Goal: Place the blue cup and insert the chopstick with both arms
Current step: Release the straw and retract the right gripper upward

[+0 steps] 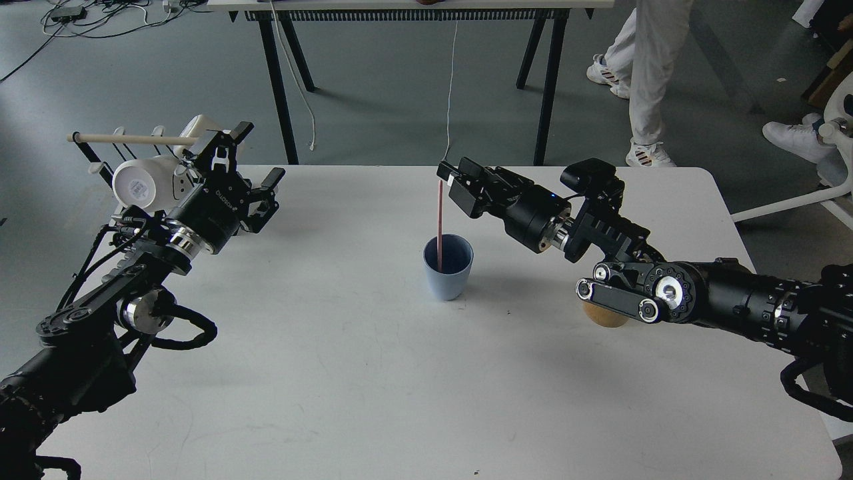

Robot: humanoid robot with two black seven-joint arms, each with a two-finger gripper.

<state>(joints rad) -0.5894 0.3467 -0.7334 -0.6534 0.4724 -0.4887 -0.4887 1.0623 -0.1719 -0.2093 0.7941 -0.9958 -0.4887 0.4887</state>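
Observation:
The blue cup stands upright near the middle of the white table. The pink chopstick stands nearly upright with its lower end inside the cup. My right gripper is shut on the chopstick's top end, just above and behind the cup. My left gripper is open and empty at the table's far left, well apart from the cup.
A black wire rack with a pale wooden rod and white mugs stands behind my left gripper. A tan bamboo cylinder is mostly hidden under my right arm. A person's legs are beyond the table.

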